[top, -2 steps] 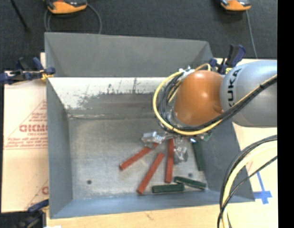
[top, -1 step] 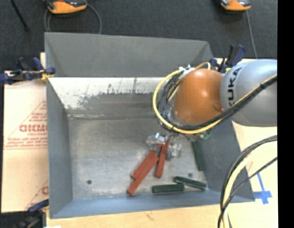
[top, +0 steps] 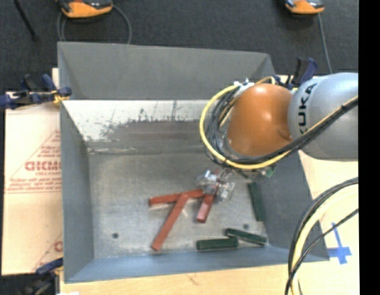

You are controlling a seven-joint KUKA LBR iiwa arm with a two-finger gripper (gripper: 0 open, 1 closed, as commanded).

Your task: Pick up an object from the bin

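Claw (top: 216, 186) hangs low in the bin (top: 76, 183), right of centre, at the upper end of a short red stick (top: 204, 211). Whether it is apart or clamped cannot be told. Longer red sticks (top: 168, 226) lie crossed just left.

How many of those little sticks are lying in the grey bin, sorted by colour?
Red sticks: 3
Dark green sticks: 3
Total: 6
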